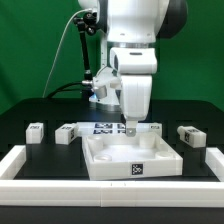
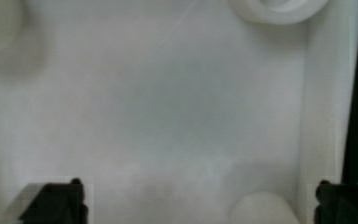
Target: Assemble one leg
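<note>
**A:** Over the back rim of the square top (image 1: 130, 160) we have the gripper (image 1: 128, 128) pointing straight down. What do we make of the pincer?

**B:** In the wrist view the two dark fingertips (image 2: 55, 200) stand wide apart, with only the square top's white surface showing between them. So we read the gripper (image 2: 202, 200) as spread and holding nothing. A rounded white feature (image 2: 279, 10) shows on the top's surface ahead of it. It may be a socket, but we cannot tell.

**A:** And the leg?

**B:** The leg (image 1: 152, 130) lies on the black table just behind the square top's back rim, close beside the fingers on the exterior view's right. A second leg (image 1: 188, 135) sits farther out past that same corner. Two more (image 1: 67, 133) (image 1: 35, 131) lie off the opposite back corner. The marker board (image 1: 105, 127) lies behind the top, between those two and the gripper.

**A:** So we are at the pick-up step?

**B:** We judge we are still before it, since no leg is seized or fitted yet. Next we would lower with the fingers astride the square top's back rim, and close squarely, taking care not to knock the leg.
</note>
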`<action>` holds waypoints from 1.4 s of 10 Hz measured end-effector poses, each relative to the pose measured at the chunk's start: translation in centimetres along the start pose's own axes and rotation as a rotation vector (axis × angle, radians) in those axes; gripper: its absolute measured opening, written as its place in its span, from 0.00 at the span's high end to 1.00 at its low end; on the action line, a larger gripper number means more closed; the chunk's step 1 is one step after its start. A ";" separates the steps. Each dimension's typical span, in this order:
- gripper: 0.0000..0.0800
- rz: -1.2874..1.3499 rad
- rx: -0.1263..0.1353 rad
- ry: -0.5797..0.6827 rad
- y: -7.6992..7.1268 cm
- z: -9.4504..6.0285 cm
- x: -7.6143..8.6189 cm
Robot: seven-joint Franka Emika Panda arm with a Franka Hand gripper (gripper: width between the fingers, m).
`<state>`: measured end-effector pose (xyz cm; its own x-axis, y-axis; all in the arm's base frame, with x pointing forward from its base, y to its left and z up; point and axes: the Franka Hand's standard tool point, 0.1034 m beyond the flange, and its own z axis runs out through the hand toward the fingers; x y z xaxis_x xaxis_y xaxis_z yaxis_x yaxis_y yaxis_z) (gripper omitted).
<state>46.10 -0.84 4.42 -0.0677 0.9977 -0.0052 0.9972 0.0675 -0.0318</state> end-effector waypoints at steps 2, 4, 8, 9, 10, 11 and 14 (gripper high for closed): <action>0.19 0.014 0.017 0.014 -1.1 2.1 -0.8; 0.19 0.014 0.017 0.014 -1.0 2.0 -0.8; 0.19 0.014 0.017 0.014 -1.0 2.0 -0.8; 0.19 0.014 0.017 0.014 -1.0 2.0 -0.8; 0.19 0.014 0.017 0.014 -1.0 2.0 -0.8; 0.19 0.014 0.017 0.014 -1.0 2.0 -0.8; 0.19 0.014 0.007 0.014 -1.1 2.0 -0.8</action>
<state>44.98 -1.73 2.47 -0.0532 0.9985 0.0086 0.9978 0.0535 -0.0387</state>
